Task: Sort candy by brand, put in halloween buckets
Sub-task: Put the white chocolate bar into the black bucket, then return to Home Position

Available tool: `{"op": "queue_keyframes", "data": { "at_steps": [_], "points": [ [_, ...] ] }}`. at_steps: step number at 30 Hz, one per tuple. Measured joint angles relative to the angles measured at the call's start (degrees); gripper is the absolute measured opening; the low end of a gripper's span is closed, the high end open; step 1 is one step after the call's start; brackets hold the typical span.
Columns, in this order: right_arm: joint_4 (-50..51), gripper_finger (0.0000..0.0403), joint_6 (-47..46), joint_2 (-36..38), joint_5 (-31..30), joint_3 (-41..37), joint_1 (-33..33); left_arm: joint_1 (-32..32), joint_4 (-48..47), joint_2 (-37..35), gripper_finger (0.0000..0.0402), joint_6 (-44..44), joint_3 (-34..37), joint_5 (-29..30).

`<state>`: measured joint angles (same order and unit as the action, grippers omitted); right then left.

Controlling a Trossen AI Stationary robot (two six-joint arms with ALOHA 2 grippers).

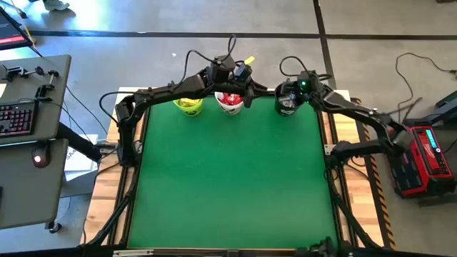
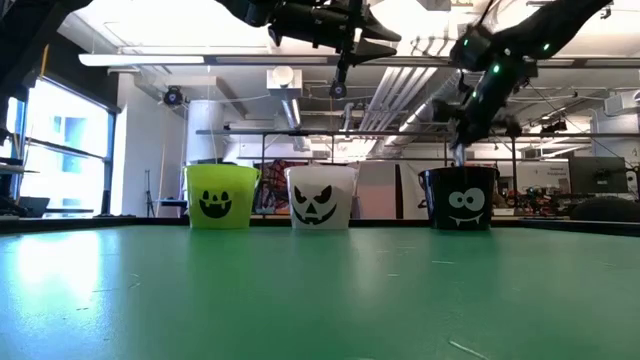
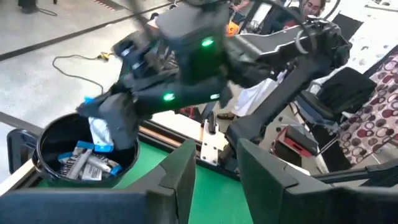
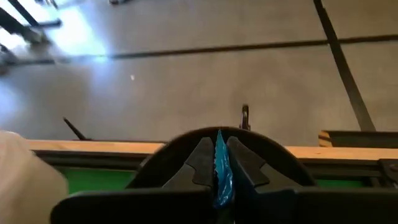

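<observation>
The green felt-covered table point(image 1: 228, 185) carries no loose candy in the high view; the only articles on it are three small round plastic pails with Halloween faces, lined up along its far edge. The lime green pail point(image 2: 220, 197) stands at one end and shows yellow packets point(image 1: 188, 104) inside from above; the white pail point(image 2: 321, 197) stands beside it in the middle with red packets point(image 1: 229, 99) inside; the black pail point(image 2: 460, 198) stands apart at the other end and already holds several narrow blue-and-white bars point(image 3: 87, 163). The right gripper point(image 4: 219, 163) is positioned directly above the black pail's mouth, its fingers pressed together on a thin blue wrapped candy piece point(image 4: 221, 171), which hangs between them over the opening. The left gripper point(image 3: 214, 171) hovers high near the white pail, its fingers standing apart with nothing between them. In the inspector's judgement the step in hand is the deposit of what appears to be the last blue piece, and the sorting appears close to complete. The next move calls for the right fingers to part while centred over the black pail's rim, so the piece falls inside rather than catching on the edge, followed by a straight lift clear.
</observation>
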<state>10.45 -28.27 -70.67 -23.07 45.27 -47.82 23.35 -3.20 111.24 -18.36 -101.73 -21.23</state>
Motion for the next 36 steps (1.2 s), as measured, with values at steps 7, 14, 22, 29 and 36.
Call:
{"op": "queue_keyframes", "data": {
  "at_steps": [7, 14, 22, 29, 36],
  "points": [
    [-0.32, 0.0003, -0.06, -6.63, 2.80, -0.01, -3.10, 0.02, -0.04, 0.00, 0.0102, -0.47, 0.00, 1.14],
    [0.60, 0.0072, 0.11, -10.13, 8.20, -0.03, -4.96, 0.02, -0.15, 0.00, 0.0101, 0.94, 0.00, 2.96],
    [2.12, 0.0157, 1.58, -6.81, 8.61, -0.03, -5.00, -0.47, -1.17, 0.00, 0.0076, 5.50, 0.00, 3.45],
    [5.21, 0.0136, 2.85, -2.61, 9.06, -0.03, -4.97, -1.24, 0.82, -0.42, 0.0007, 6.80, 2.72, 3.78],
    [7.49, 0.0024, 7.09, 0.40, 11.12, -0.03, -2.04, -2.50, 3.15, -0.72, 0.0000, 9.37, 2.75, 3.91]
  ]
}}
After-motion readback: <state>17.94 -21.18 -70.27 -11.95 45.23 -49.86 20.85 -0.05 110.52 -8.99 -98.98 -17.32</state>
